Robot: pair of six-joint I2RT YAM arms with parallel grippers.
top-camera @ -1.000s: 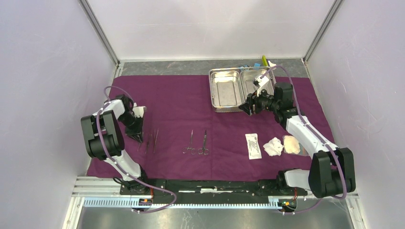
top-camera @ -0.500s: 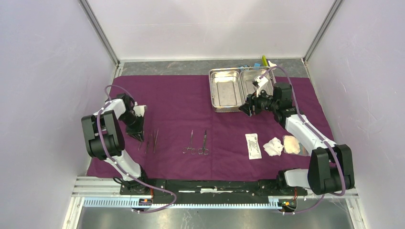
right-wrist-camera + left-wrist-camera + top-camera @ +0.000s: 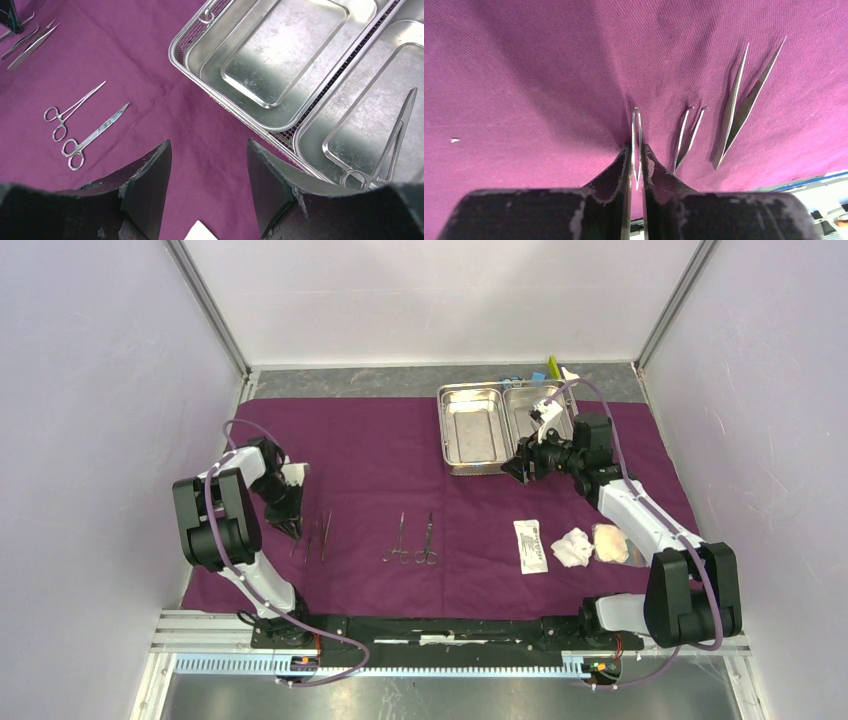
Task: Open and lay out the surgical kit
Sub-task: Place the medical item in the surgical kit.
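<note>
**Tweezers gripped at the cloth's left edge, one instrument in the tray**

Your left gripper [image 3: 637, 150] was clamped on a pair of slim steel tweezers [image 3: 636, 125], held low over the large plum-purple cloth [image 3: 380, 470] near its left edge. Whether the tweezers touched the fabric could not be told. Just beside them, toward the middle, a curved-tip pair of steel tweezers [image 3: 689, 137] and a straight pointed pair of steel tweezers [image 3: 744, 105] lay flat on the cloth, close together but apart.

Your right gripper [image 3: 207, 145] hung with its fingers apart and nothing between them, over the cloth just beside the near rim of the shiny two-compartment steel tray [image 3: 443, 430]. The tray sat toward the cloth's far right corner. A long scissor-handled steel instrument [image 3: 395, 140] lay in its right compartment.

Midway along the cloth's near edge, a slim steel ring-handled clamp [image 3: 75, 107] and a pair of slim steel scissors [image 3: 95, 135] lay side by side. Toward the near right corner lay a white flat packet [image 3: 531, 545], a crumpled white gauze pad [image 3: 572, 547] and a pale flat pad [image 3: 610, 543], in a row.
</note>
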